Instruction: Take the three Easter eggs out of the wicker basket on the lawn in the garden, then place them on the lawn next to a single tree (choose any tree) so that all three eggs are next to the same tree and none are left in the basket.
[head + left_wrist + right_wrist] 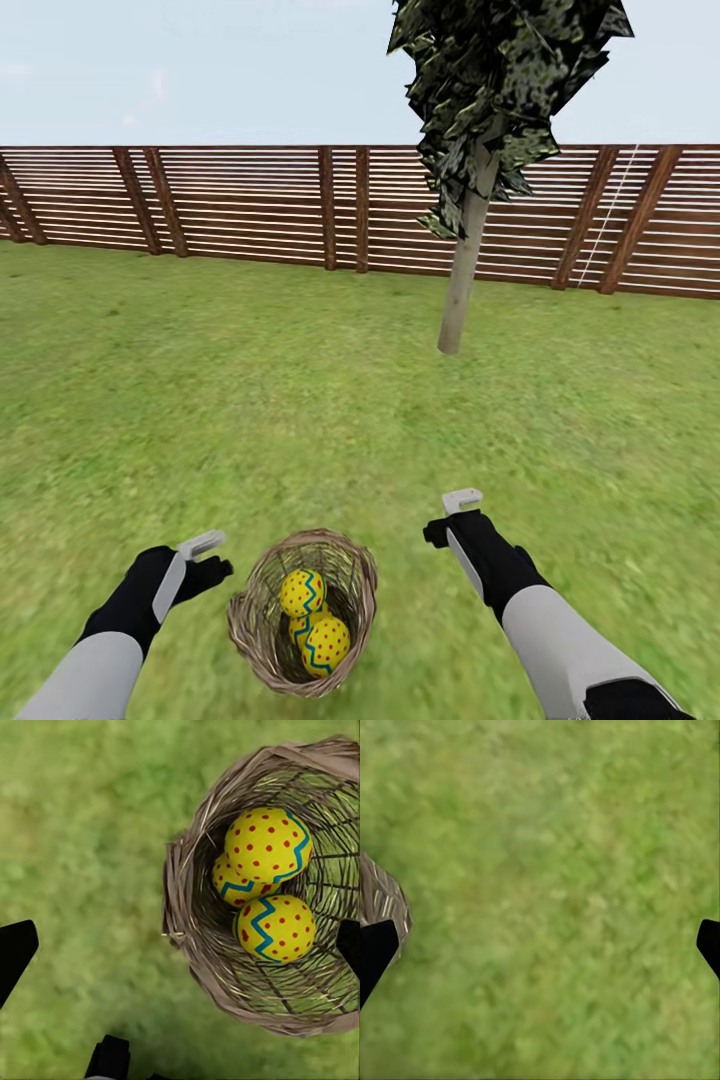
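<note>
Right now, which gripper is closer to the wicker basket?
Left. The left gripper hangs just beside the wicker basket, on its left side. The right gripper is farther away, over the lawn to its right.

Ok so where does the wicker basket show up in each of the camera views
Head view: the wicker basket sits low in the picture, on the lawn between the two arms, with the eggs inside.
Left wrist view: the basket takes up the right half, eggs plainly inside.
Right wrist view: a sliver of basket at the left edge.
Shared landmark: the woven rim against grass.
</note>
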You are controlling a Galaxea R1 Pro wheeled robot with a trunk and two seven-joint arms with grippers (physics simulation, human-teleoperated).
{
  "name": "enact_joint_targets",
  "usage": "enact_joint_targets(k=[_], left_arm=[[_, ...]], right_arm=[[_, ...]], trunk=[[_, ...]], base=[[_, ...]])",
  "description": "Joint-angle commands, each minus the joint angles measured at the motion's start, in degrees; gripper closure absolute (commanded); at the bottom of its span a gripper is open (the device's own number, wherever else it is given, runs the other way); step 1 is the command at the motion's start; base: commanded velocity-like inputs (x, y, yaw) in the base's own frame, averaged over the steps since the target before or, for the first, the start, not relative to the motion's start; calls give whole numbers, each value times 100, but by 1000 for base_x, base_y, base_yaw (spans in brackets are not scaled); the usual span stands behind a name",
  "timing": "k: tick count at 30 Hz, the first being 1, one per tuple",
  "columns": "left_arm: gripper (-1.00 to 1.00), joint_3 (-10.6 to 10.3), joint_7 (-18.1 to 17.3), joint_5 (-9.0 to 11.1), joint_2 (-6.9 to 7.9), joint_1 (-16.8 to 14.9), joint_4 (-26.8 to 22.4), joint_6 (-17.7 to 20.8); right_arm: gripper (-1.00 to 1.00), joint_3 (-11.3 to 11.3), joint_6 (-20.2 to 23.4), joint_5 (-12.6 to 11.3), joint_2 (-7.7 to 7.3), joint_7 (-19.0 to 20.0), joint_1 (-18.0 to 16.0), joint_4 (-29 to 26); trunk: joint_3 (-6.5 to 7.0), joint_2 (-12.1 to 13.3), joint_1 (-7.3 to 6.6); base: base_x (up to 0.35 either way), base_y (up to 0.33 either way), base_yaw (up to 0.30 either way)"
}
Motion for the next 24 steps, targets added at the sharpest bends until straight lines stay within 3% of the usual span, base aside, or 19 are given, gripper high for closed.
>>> enact_joint_targets(k=[1,8,15,24], left_arm=[[-100,7,92,59,-5,-4,13,0],[-100,0,185,83,-11,-5,186,-80],[-100,0,188,90,-12,-5,200,-85],[-100,0,182,93,-21,-5,203,-94]], right_arm=[[-100,16,43,43,-2,4,-7,-7],[-100,16,46,43,-10,26,-15,-19],[-100,15,63,43,-22,594,-15,-22],[-100,15,62,43,-5,649,-15,-16]], trunk=[[-24,-45,23],[-150,-326,176],[-275,-606,330],[-437,-967,528]], base=[[0,0,0],[0,0,0],[0,0,0],[0,0,0]])
